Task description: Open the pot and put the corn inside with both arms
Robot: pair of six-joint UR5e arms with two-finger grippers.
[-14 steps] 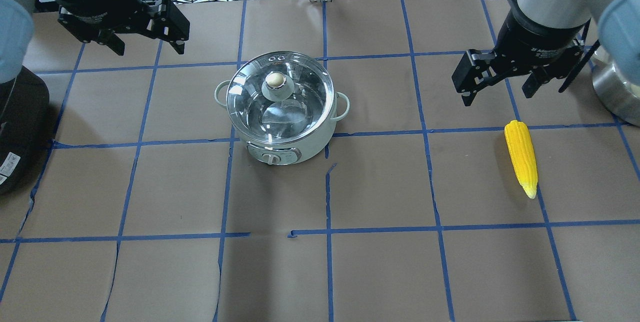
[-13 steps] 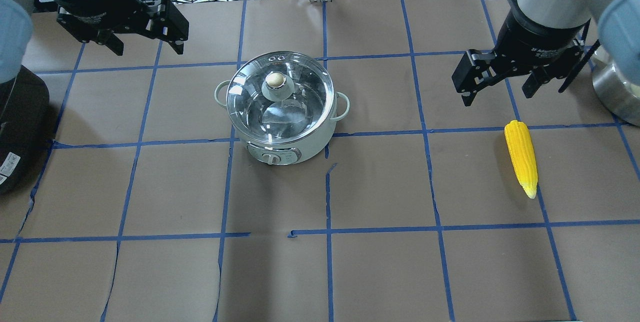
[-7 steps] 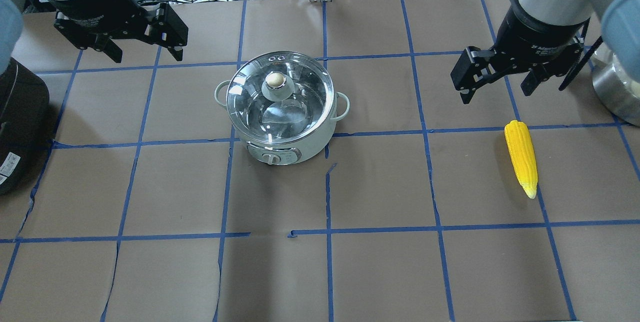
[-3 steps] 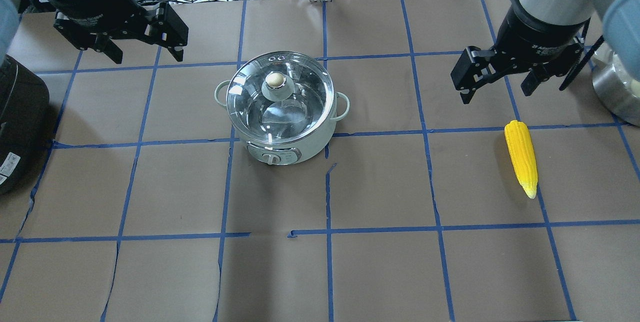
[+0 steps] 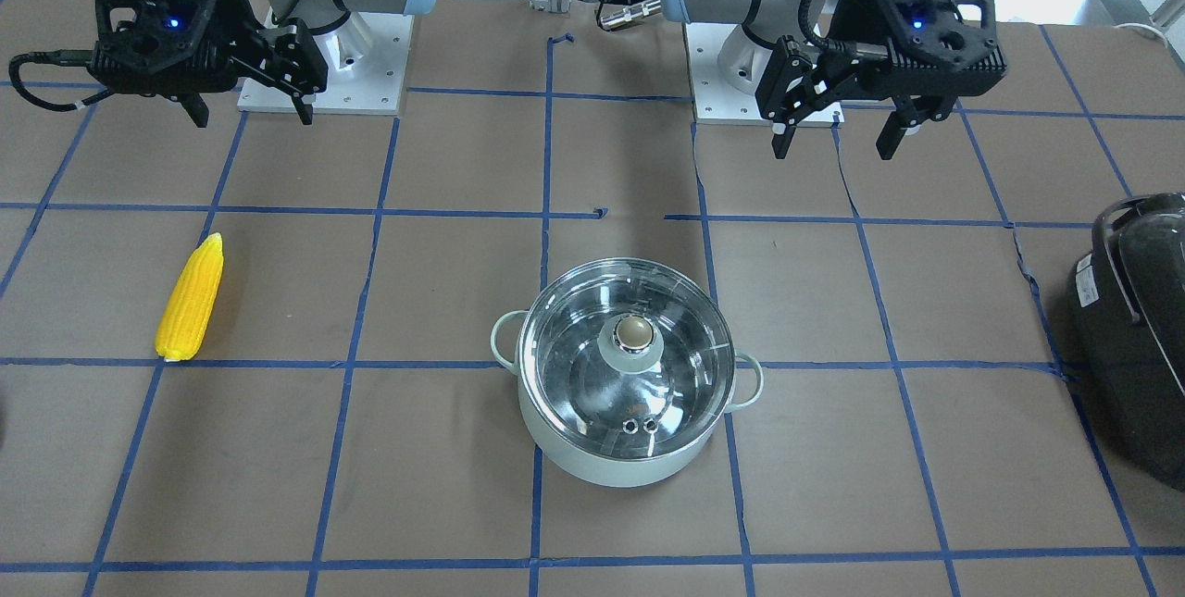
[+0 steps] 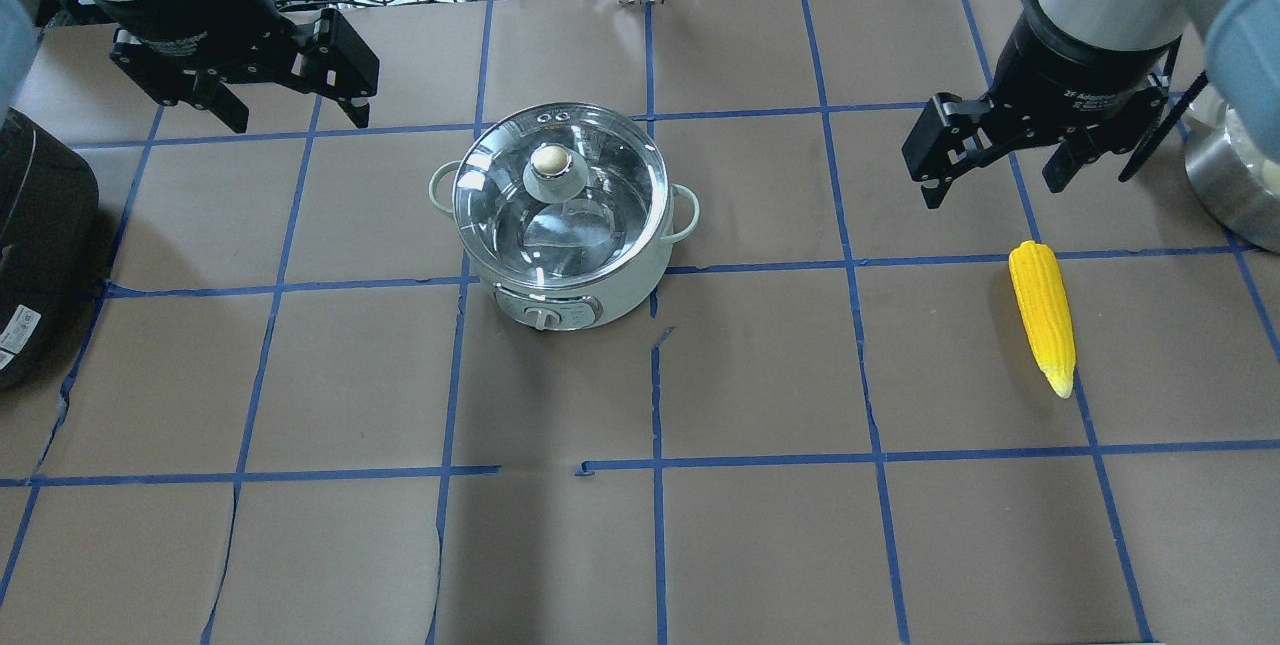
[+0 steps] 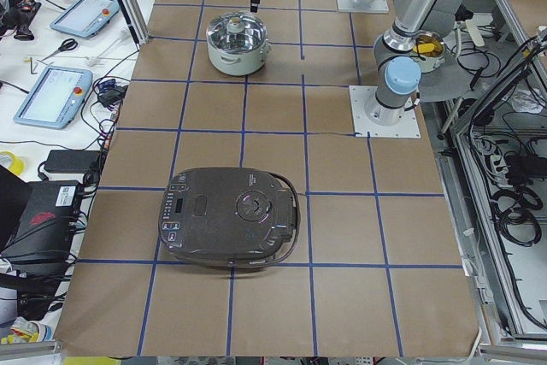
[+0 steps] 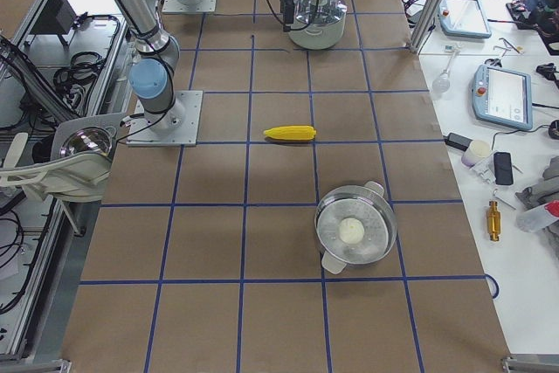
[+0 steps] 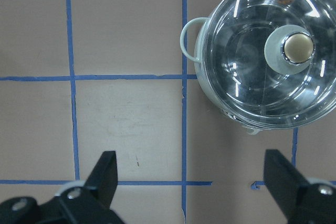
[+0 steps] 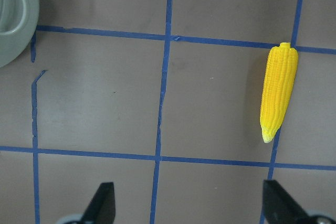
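While both hands hang raised above the tabletop (image 6: 760, 525) with nothing in them, the task stands at its first step: the glass lid (image 6: 600, 225) sits closed on the pot (image 6: 610, 297). The corn (image 6: 1042, 315) lies flat on the robot's right side, well apart from the pot, its tapered end toward the robot. Left hand (image 6: 298, 117): fingers spread wide, empty, off to the pot's left side and not over the lid. Right hand (image 6: 992, 193): fingers likewise spread wide, empty, near the corn's blunt end but not centred over the cob. Judged next move: the left hand must travel over the knob (image 6: 550, 162) at the lid's centre, come down and close on it so that the lid can be lifted straight up; the right hand must line up across the cob's width before descending. Writing: the black collar of the right hand bears white lettering that begins "2F Adaptive", the rest unclear; the left hand's lettering is blurred. A white label (image 6: 17, 325) on the black cooker (image 6: 40, 225) at the tabletop's left edge is too small to read.
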